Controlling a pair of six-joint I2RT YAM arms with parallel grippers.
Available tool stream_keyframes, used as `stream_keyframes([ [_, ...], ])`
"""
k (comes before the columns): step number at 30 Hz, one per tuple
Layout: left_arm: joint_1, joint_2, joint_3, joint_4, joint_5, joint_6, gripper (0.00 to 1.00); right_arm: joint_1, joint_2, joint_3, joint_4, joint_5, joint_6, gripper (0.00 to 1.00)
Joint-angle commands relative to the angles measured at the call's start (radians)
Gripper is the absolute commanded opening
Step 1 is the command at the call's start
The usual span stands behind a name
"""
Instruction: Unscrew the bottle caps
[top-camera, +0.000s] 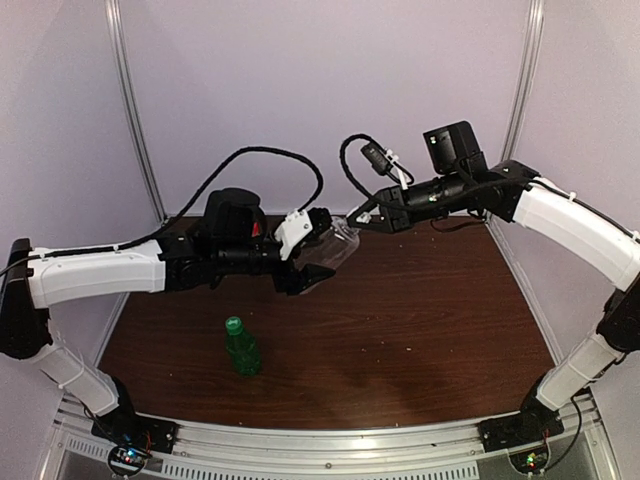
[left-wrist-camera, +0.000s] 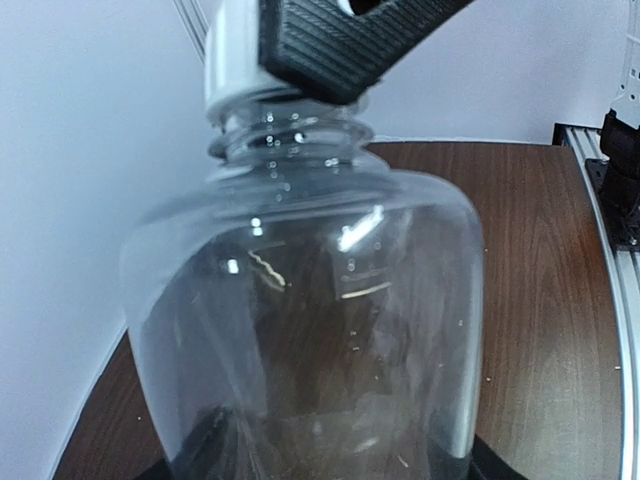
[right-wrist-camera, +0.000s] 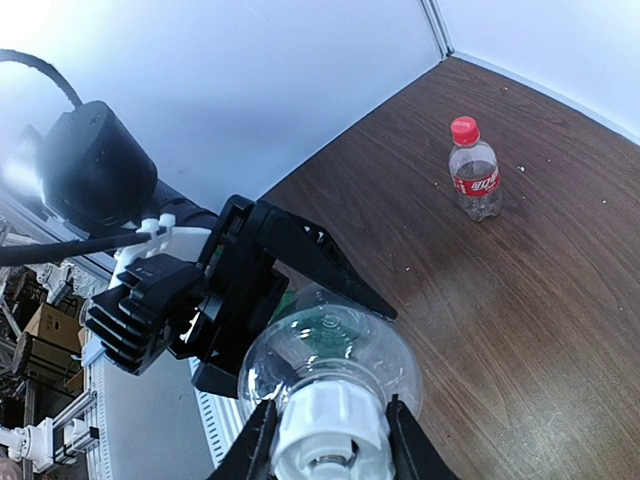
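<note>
We see the wide clear bottle (top-camera: 340, 243) held off the table (top-camera: 420, 330) between both grippers, its white cap (right-wrist-camera: 328, 430) on its neck.

The left gripper (top-camera: 318, 252) is closing its jaws around that bottle's rounded body, and the right gripper (top-camera: 356, 222) has its jaws closed on the white cap, one finger pressed to each side. We find the green bottle (top-camera: 242, 350), wearing its green cap (top-camera: 234, 324), upright on the table, nearer the arm bases than the held bottle and to its left. The red-label bottle (right-wrist-camera: 476, 180) with its red cap (right-wrist-camera: 463, 128) stands upright well apart from the held bottle, toward the table's corner in the right wrist view.
</note>
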Motion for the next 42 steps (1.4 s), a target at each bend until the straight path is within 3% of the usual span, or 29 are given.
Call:
stream_keyframes([
  [1, -0.003, 0.025, 0.06, 0.02, 0.021, 0.014, 0.57, 0.006, 0.007, 0.022, 0.044, -0.051, 0.001, 0.0],
  [7, -0.002, 0.031, 0.063, 0.018, 0.115, -0.03, 0.26, 0.007, 0.013, 0.026, 0.01, -0.047, -0.088, 0.0],
  [11, -0.003, 0.041, 0.063, 0.012, 0.264, -0.05, 0.16, 0.002, 0.018, 0.043, -0.041, -0.05, -0.19, 0.0],
  [15, -0.001, 0.043, 0.055, -0.018, 0.407, -0.07, 0.15, -0.004, 0.022, 0.07, -0.095, -0.053, -0.309, 0.0],
  [26, 0.008, 0.044, 0.016, 0.081, 0.654, -0.149, 0.27, -0.011, 0.045, 0.126, -0.23, -0.094, -0.567, 0.04],
  [31, 0.013, 0.051, 0.005, 0.159, 0.693, -0.211, 0.28, -0.011, 0.036, 0.115, -0.185, -0.093, -0.571, 0.16],
  [34, 0.015, 0.037, -0.019, 0.224, 0.615, -0.261, 0.27, -0.01, 0.019, 0.082, -0.087, -0.038, -0.45, 0.34],
  [42, 0.014, 0.024, -0.054, 0.333, 0.395, -0.346, 0.27, -0.013, -0.061, -0.051, 0.225, 0.067, -0.072, 0.63],
])
